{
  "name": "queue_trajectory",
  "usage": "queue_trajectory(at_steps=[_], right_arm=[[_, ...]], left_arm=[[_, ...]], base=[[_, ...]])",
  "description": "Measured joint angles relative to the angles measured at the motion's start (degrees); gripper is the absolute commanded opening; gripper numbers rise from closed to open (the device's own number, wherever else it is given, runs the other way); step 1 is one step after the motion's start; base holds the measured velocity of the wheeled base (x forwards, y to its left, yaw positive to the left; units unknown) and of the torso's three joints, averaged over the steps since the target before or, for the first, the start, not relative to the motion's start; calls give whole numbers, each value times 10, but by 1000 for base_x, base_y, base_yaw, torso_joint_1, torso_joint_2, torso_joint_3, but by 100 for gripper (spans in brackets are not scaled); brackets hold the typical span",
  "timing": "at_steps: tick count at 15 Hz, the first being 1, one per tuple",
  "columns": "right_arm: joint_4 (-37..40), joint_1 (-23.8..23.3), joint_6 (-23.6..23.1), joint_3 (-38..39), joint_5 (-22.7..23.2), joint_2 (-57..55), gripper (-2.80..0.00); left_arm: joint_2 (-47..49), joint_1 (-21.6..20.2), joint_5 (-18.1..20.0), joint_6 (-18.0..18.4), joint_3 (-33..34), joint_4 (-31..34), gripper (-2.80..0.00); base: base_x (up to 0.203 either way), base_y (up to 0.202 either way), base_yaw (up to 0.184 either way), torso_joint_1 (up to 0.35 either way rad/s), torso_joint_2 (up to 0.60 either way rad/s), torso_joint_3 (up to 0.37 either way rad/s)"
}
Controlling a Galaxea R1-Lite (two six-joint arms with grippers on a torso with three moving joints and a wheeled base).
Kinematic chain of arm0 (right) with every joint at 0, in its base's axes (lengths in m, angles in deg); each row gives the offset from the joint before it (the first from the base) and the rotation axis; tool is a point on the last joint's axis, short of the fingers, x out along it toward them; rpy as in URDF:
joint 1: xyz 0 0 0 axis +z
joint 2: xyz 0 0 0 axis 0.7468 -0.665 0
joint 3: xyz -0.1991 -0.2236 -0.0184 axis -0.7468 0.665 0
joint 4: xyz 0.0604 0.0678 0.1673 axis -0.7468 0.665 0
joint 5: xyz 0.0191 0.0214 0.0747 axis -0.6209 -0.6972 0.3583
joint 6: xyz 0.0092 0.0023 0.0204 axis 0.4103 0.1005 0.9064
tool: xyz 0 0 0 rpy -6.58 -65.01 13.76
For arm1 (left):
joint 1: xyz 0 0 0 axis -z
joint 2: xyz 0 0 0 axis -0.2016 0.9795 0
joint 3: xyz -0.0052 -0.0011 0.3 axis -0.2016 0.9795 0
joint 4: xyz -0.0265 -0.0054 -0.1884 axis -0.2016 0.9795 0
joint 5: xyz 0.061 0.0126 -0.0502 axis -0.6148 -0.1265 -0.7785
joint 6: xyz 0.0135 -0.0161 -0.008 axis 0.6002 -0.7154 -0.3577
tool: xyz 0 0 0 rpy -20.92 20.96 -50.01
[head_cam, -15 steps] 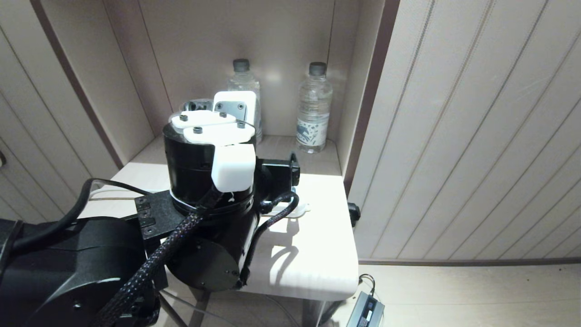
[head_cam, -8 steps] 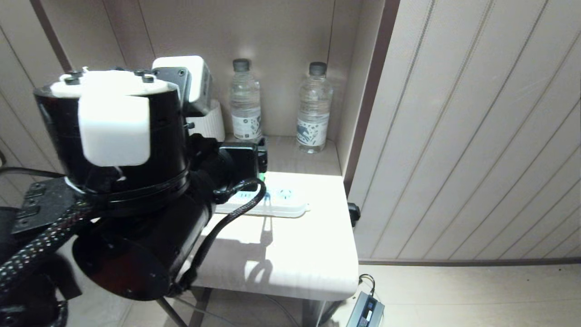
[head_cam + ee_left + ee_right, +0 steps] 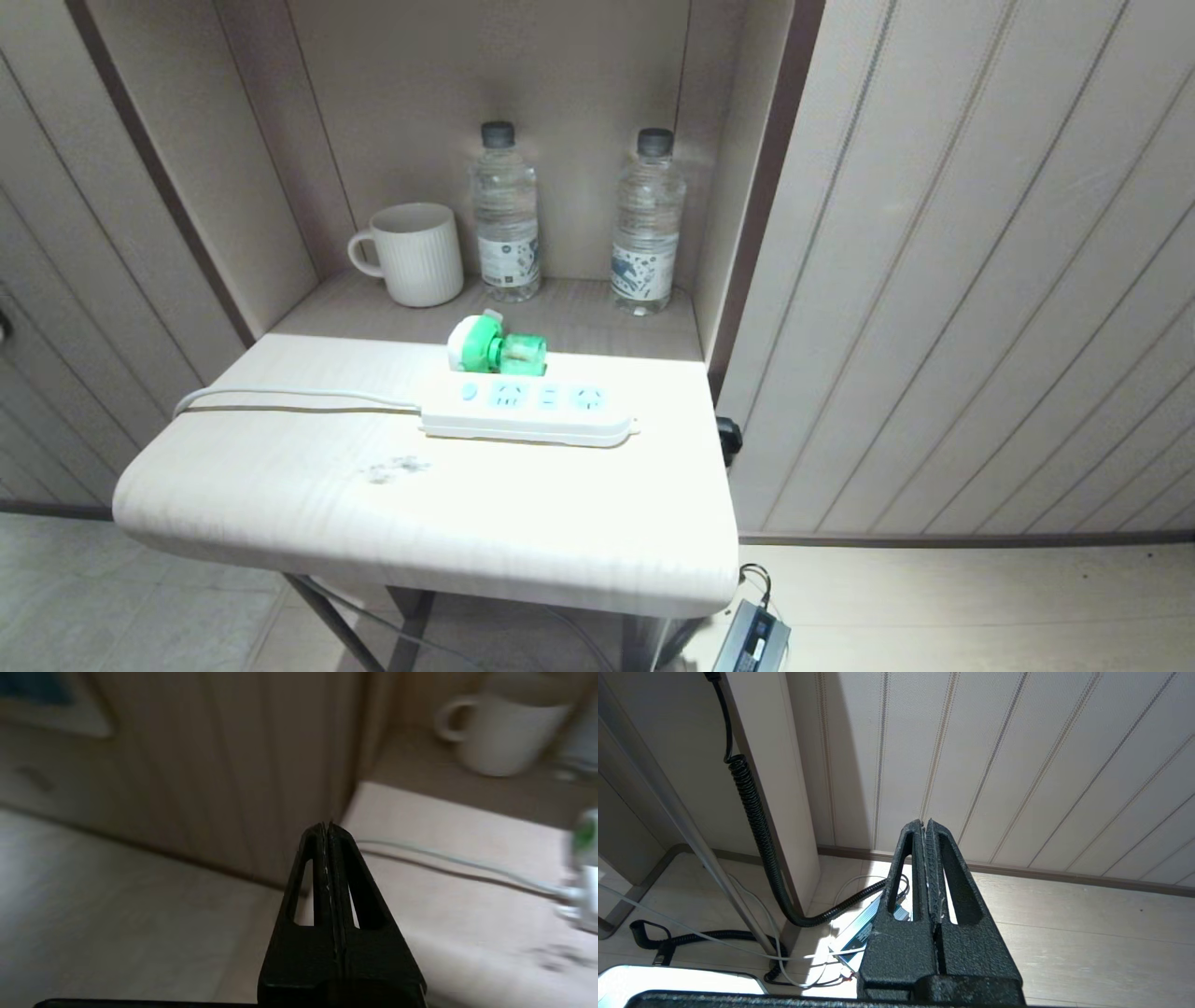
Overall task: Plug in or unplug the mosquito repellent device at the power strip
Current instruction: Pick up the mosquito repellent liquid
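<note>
Mosquito repellent device (image 3: 495, 347) unplugged, on its side on the table (image 3: 280, 504), just behind the power strip (image 3: 527, 411).

My left gripper (image 3: 326, 828) is pressed together and empty, well off toward the table's cord end; I see the device only at that view's edge.

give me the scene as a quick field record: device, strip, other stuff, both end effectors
device: mosquito repellent device lying on its side just behind the power strip, not plugged in
strip: power strip flat on the table, sockets empty, white cord running to the table's left edge
other items: white mug and two water bottles upright in the alcove behind
left end effector: shut, empty, off the table's left edge, out of the head view
right end effector: shut, empty, low beside the table, facing the wall panelling
</note>
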Motion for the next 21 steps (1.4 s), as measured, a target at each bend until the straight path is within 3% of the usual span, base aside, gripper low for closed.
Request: queue_trajectory(at_steps=[3,7,10,13,15,18,20,21], right_arm=[[0,0,0,-1,0,0,-280],[1,-1,0,-2,0,0,-280],[1,0,0,-1,0,0,-280],[1,0,2,-1,0,-1,-280],[1,0,1,-1,0,-1,-280],[1,-1,1,-1,0,-1,-280],[1,0,0,-1,1,-1,-280],[0,0,0,0,1,-1,-280]], left_arm=[[-140,-153,0,-2,30,122,-280],[-272,-222,4,-8,136,165,-280],[-311,-289,24,-30,258,131,-280],[-327,-320,75,-29,379,33,-280],[-331,-332,128,-9,428,-40,-280],[-352,-371,128,20,445,-50,-280],[-405,-389,168,70,447,-49,-280],[-434,-394,206,106,448,-50,-280]], base=[[0,0,0,0,0,0],[0,0,0,0,0,0],[0,0,0,0,0,0],[0,0,0,0,0,0],[0,0,0,0,0,0],[0,0,0,0,0,0],[0,0,0,0,0,0],[0,0,0,0,0,0]])
